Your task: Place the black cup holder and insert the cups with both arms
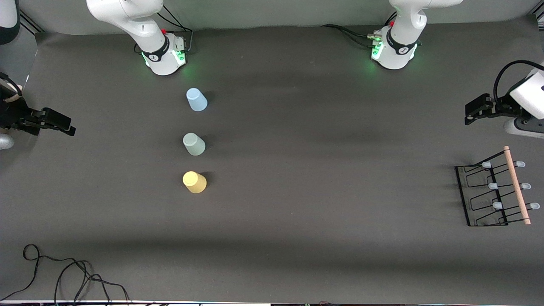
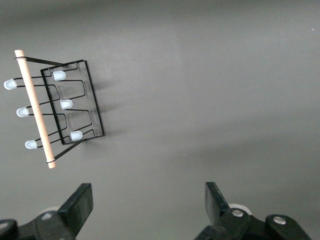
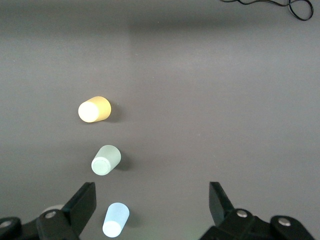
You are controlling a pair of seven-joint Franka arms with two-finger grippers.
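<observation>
Jaws are standing wide apart and gripping nothing on both arms. The right gripper (image 1: 70, 127) is hanging over the edge of the table (image 1: 297, 238) at the right arm's end, its fingers (image 3: 82, 202) spread with bare cloth between them. Toward that same end, three cups are sitting mouth-down in a row running from the robots' edge toward the camera's edge: the blue cup (image 1: 196, 99) closest to the right arm's base, the green cup (image 1: 194, 143) in the middle, the yellow cup (image 1: 194, 182) nearest the camera. They are standing apart from one another and look to be light, thin plastic, likely smooth and apt to slip or tip under a hard pinch; a gentle hold across the tapered wall seems the safest. The left gripper (image 1: 471, 111) is hovering over the edge at the left arm's end, fingers (image 2: 80, 205) likewise splayed and empty. Just beside it, nearer the camera, the rack (image 1: 488, 195) is lying on the table, its wooden rod (image 1: 516, 185) across the top and white-tipped prongs jutting out. It appears stiff and light; the rod looks the surest place to grasp.
</observation>
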